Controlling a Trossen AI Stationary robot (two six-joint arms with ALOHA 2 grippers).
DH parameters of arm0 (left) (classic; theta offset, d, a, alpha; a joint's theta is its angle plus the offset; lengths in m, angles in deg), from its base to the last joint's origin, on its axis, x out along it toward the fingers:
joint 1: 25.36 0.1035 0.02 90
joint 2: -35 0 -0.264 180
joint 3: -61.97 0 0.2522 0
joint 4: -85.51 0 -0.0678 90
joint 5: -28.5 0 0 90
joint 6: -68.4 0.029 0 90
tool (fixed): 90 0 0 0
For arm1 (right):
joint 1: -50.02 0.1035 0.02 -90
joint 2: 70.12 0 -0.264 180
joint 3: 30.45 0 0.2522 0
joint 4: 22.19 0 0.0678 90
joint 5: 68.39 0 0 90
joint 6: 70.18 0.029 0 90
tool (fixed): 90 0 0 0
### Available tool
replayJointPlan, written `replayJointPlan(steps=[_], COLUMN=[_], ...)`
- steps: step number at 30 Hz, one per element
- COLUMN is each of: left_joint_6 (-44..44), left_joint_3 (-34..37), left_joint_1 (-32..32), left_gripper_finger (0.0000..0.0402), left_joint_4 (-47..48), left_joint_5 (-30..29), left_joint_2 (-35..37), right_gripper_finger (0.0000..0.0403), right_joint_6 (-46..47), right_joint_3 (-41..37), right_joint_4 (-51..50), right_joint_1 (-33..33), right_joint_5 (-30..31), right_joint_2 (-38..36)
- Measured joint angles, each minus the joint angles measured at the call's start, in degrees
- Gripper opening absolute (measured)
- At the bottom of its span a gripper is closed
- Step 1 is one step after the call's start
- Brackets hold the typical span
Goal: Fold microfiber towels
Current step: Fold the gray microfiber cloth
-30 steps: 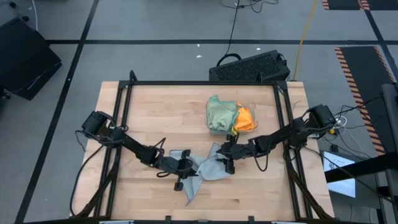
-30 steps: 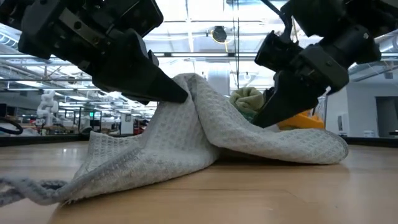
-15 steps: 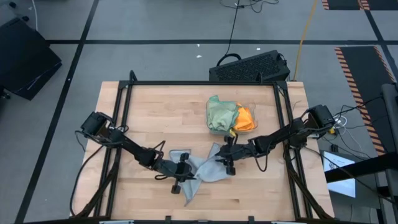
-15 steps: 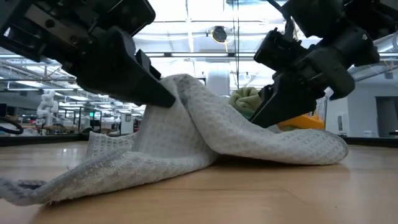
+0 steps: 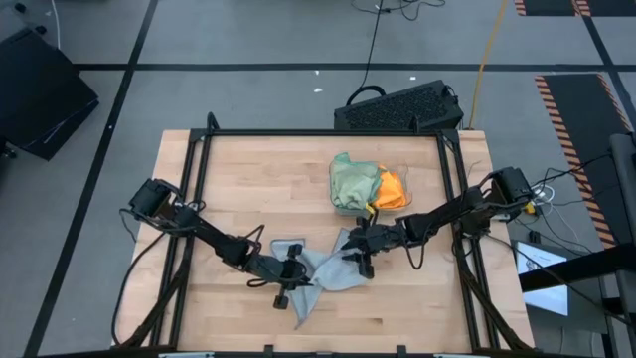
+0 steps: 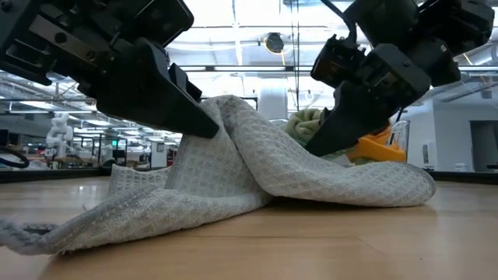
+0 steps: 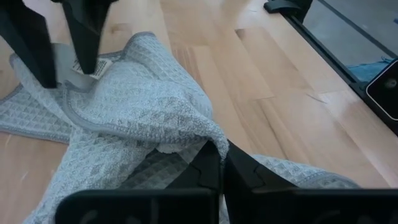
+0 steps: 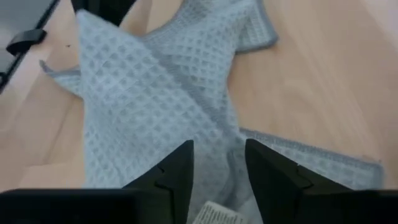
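Left gripper [image 7: 219,163] pinching grey towel [image 5: 320,270], right gripper [image 8: 217,163] parted

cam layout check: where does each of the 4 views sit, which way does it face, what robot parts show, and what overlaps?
High: overhead, straight down; both arms, table, tray.
Low: table height, level into the room; both claws on the grey towel.
Left wrist: past the left claw, shut on the towel; right claw's fingers beyond.
Right wrist: past the right claw, fingers apart over the towel.
Shared: all four show the grey towel.
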Motion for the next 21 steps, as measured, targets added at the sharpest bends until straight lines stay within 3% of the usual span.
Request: replayJointPlan(steps=[7,10,15,21], left_joint_6=[0.0,0.0,0.0,-0.4], left_joint_3=[0.0,0.0,0.0,0.0], left_joint_1=[0.0,0.0,0.1,0.1], left_gripper_finger=[0.0018,0.0013,0.0008,0.0019], left_joint_4=[0.0,0.0,0.0,0.3], left_joint_5=[0.0,0.0,-0.7,-1.4], left_joint_2=[0.0,0.0,0.0,0.0], right_gripper_finger=[0.0137,0.0102,0.0017,0.0012], right_joint_6=[-0.8,-1.5,-2.0,-0.6], right_joint_3=[0.0,0.0,0.0,0.0], right_joint_4=[3.1,3.2,3.0,2.6], right_joint_1=[0.0,0.0,0.0,1.6], right_joint_5=[2.0,2.9,-1.4,-1.4], right_joint_2=[2.6,2.6,2.9,3.4])
